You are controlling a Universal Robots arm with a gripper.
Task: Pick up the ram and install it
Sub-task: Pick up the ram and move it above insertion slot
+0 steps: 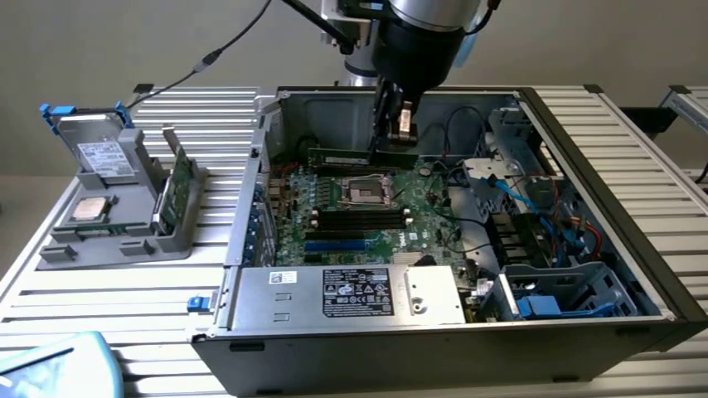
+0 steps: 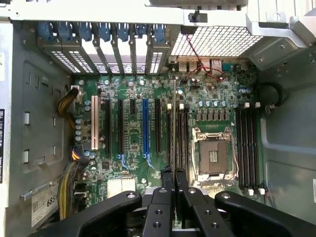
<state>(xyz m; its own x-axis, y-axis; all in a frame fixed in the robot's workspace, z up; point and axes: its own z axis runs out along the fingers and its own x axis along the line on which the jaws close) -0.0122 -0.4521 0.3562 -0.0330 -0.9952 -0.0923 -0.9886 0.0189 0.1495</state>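
Slatted metal worktop (image 1: pixel 133 290) carries an open computer case (image 1: pixel 387 365), and inside it the motherboard (image 2: pixel 133 133) lies flat. The gripper (image 2: pixel 174 175) is closed on the ram (image 2: pixel 174 123), pinching the thin green stick by its 2 faces; the stick hangs edge-down over the black memory slots (image 2: pixel 181 138) beside the empty CPU socket (image 2: pixel 213 157), and as far as I can judge it is not yet seated. If the stick is a little off the slot line or tilted in the grip, pushing down could jam it on the slot wall or the end latches, or bend the board.
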